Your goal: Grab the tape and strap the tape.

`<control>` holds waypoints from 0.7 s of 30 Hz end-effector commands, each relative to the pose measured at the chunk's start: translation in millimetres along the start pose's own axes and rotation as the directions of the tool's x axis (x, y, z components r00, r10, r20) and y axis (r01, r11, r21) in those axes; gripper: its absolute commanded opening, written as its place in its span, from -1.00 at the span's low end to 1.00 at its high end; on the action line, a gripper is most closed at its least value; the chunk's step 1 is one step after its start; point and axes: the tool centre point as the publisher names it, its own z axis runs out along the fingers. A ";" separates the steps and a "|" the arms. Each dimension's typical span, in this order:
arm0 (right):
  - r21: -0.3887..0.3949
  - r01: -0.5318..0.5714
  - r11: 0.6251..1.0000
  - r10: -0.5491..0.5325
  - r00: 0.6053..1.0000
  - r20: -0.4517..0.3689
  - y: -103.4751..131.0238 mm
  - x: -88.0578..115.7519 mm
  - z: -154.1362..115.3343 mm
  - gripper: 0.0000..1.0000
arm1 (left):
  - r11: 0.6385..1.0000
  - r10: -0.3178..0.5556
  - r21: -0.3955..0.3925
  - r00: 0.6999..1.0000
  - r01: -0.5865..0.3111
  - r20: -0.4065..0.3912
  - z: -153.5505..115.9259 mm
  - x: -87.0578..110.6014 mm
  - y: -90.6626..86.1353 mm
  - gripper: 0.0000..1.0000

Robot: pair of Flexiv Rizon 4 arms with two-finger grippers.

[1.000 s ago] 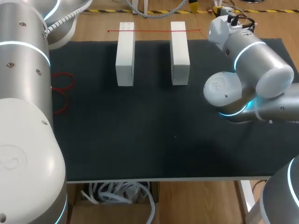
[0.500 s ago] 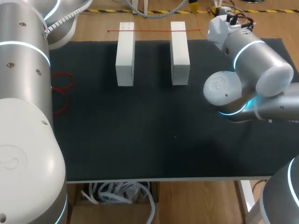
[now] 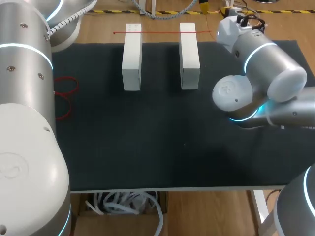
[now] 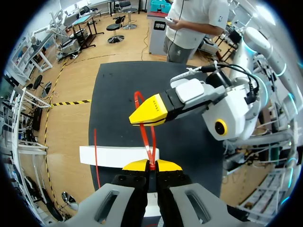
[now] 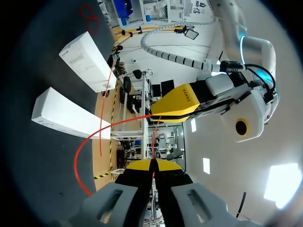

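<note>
One thin red tape (image 3: 162,33), stretched across far ends of two white rectangular blocks (image 3: 132,56). Left gripper (image 4: 151,165): yellow tips pressed together, pinching the tape. Right gripper (image 5: 152,164): same pinch. Head view hides most of both grippers.

Lane between white blocks (image 3: 132,59), red tape (image 3: 162,33) spanning it

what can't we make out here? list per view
Head view: left claw and right claw mostly unseen, behind right arm or past the top edge.
Head view: red loops at the mat's left edge, partly behind left arm.
Head view: red line across the white blocks, too thin to see how it's held.
Left wrist view: red tape in left claw, part behind right claw's yellow tip.
</note>
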 end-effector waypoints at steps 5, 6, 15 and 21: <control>0.002 -0.001 1.000 0.001 1.000 -0.004 5.1 0.3 1.3 -1.00 | 1.000 -0.003 -0.007 1.000 0.003 -0.005 -1.5 -1.2 -1.4 -1.00; 0.001 -0.002 1.000 0.002 1.000 -0.004 5.3 0.4 1.3 -1.00 | 1.000 -0.003 -0.007 1.000 0.003 -0.005 -1.5 -1.2 -1.4 -1.00; 0.000 -0.009 1.000 0.009 1.000 0.001 6.7 0.7 -0.2 -1.00 | 1.000 -0.003 -0.007 1.000 0.003 -0.005 -1.5 -1.2 -1.4 -1.00; -0.004 -0.021 1.000 0.021 1.000 0.013 7.9 -0.9 -3.1 -1.00 | 1.000 -0.003 -0.007 1.000 0.003 -0.005 -1.5 -1.2 -1.4 -1.00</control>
